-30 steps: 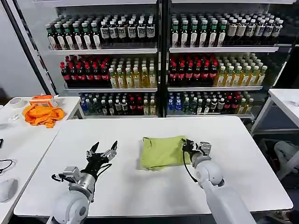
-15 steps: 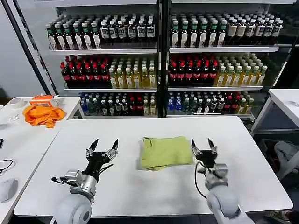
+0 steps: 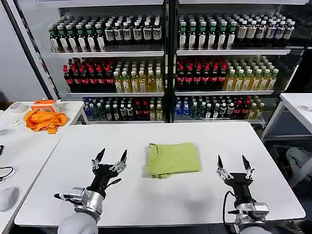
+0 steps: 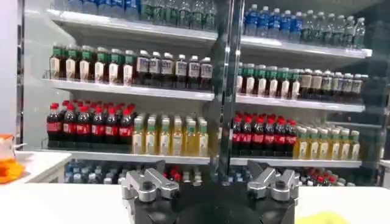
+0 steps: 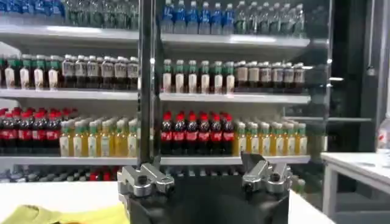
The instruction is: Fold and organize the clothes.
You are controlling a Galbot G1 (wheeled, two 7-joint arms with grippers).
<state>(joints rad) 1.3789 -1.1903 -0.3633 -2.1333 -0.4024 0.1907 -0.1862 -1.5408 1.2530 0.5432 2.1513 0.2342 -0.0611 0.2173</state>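
**Folded T-shirt on table, both grippers clear of it**

The lime-green T-shirt point(image 3: 173, 159) lies folded into a compact, roughly square bundle at the middle of the white table point(image 3: 146, 195), flat on the surface, with no print visible on its upper face.

The left gripper point(image 3: 110, 159) stands above the near part of the table, to the left of the T-shirt and apart from it, fingers spread and pointing forward, holding nothing.

The right gripper point(image 3: 235, 164) stands to the right of the T-shirt and nearer the table's front edge, likewise apart from the cloth, fingers spread wide and empty.

The T-shirt lies between the two grippers, untouched by either.

In the right wrist view a corner of the T-shirt point(image 5: 67, 214) shows low beside the gripper body.

Shelves of bottles point(image 3: 165, 68) stand behind the table. An orange cloth point(image 3: 45, 119) lies on a separate table to the left.
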